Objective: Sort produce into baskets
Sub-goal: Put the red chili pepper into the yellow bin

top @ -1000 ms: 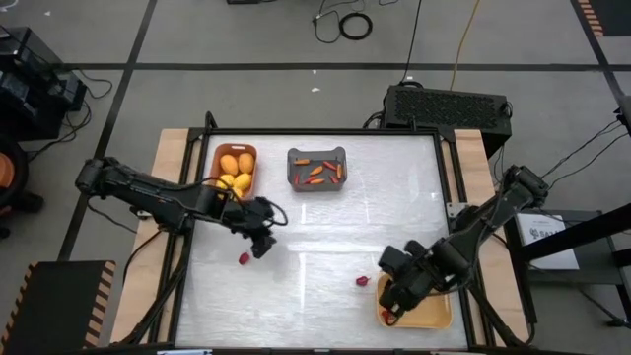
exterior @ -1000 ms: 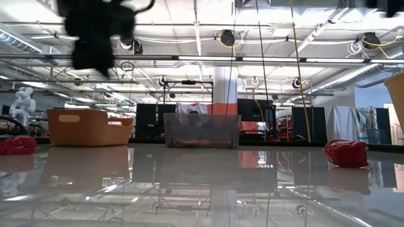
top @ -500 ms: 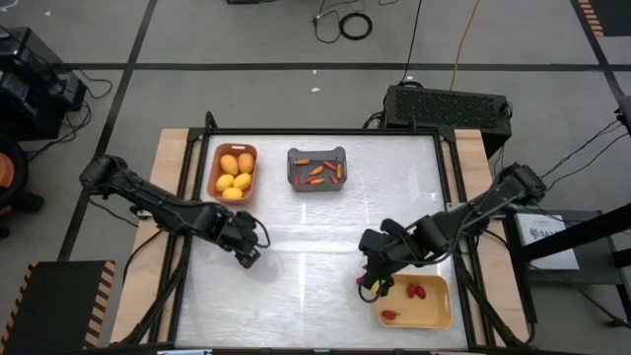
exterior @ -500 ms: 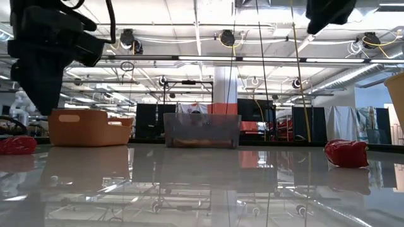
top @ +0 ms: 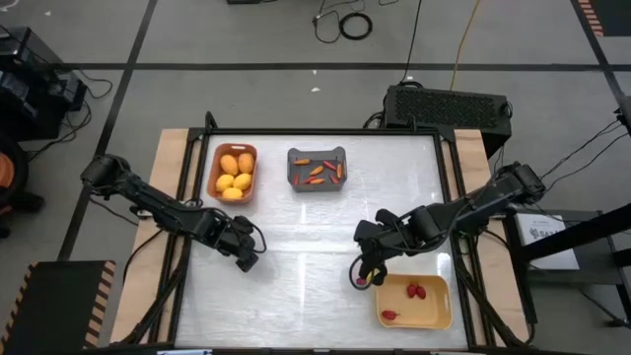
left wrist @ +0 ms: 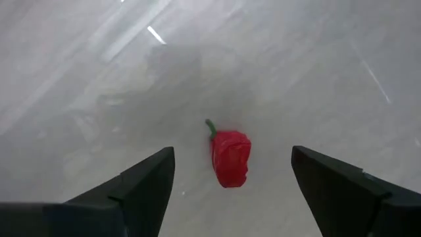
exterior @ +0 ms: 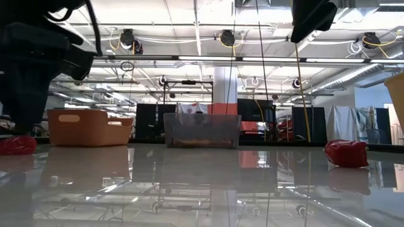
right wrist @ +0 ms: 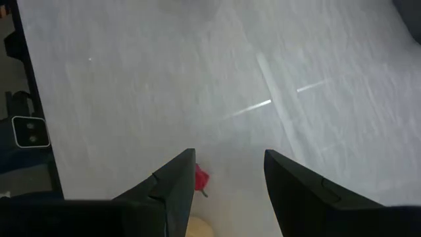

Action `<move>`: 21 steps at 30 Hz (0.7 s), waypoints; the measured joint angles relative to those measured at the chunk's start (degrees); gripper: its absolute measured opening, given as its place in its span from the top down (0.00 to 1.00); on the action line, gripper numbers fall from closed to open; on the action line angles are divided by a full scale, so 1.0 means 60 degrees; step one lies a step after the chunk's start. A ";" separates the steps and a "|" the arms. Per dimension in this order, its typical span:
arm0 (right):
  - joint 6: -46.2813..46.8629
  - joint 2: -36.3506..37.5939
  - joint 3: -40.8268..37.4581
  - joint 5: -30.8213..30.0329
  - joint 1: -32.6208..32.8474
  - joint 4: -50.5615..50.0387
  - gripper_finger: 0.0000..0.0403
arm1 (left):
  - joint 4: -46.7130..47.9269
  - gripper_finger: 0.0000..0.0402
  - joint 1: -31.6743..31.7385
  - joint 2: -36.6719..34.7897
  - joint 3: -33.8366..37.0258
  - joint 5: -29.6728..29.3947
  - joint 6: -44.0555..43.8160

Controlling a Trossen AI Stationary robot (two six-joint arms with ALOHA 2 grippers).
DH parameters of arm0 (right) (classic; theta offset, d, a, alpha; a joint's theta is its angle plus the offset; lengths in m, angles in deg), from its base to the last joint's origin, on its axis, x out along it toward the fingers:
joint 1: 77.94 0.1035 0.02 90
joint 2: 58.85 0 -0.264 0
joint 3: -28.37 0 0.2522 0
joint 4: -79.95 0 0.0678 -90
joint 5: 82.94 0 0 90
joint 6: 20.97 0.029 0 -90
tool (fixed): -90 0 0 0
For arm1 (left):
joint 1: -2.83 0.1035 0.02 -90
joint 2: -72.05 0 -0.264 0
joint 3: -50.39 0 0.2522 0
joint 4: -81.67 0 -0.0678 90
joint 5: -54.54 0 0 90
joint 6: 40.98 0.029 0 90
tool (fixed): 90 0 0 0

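A small dark-red berry with a green stem [left wrist: 230, 158] lies on the white table. My left gripper [left wrist: 231, 153] is open and low over it, one finger on each side, touching nothing; it also shows in the high view [top: 246, 259]. A second red berry [right wrist: 199, 176] lies by the pale yellow bin [top: 434, 308]. My right gripper [right wrist: 229, 154] is open high above and beside it, and also shows in the high view [top: 364, 276]. Both berries rest on the table in the low view [exterior: 16, 145] [exterior: 346, 153].
The orange-brown bin [top: 216, 173] at the far left holds yellow-orange fruits. The dark grey bin [top: 316, 153] beside it holds orange-red peppers. The pale yellow bin at the near right holds three red berries [top: 417, 291]. A broad stretch of bare table lies between the arms.
My left gripper has gone toward the table's near left and down, until its open fingers stand around the left berry. My right gripper has left the pale yellow bin and gone toward the table's left, over the second berry. Two more berries now show in that bin.
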 joint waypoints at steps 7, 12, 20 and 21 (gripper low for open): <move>-0.0024 0.0000 0.0000 0.0000 -0.0097 0.0000 0.57 | -0.0731 0.22 -0.0347 0.0380 0.0421 0.0000 -0.0485; -0.0074 0.0000 0.0000 -0.0004 -0.0093 0.0000 0.57 | -0.1071 0.22 -0.0468 0.0922 0.0444 -0.0184 -0.0490; -0.0170 0.0000 0.0000 -0.0004 -0.0100 -0.0002 0.57 | -0.1015 0.29 -0.0588 0.1382 0.0408 -0.0295 -0.0479; -0.0180 0.0000 0.0000 -0.0004 -0.0104 -0.0002 0.57 | -0.1001 0.31 -0.0592 0.1382 0.0413 -0.0310 -0.0479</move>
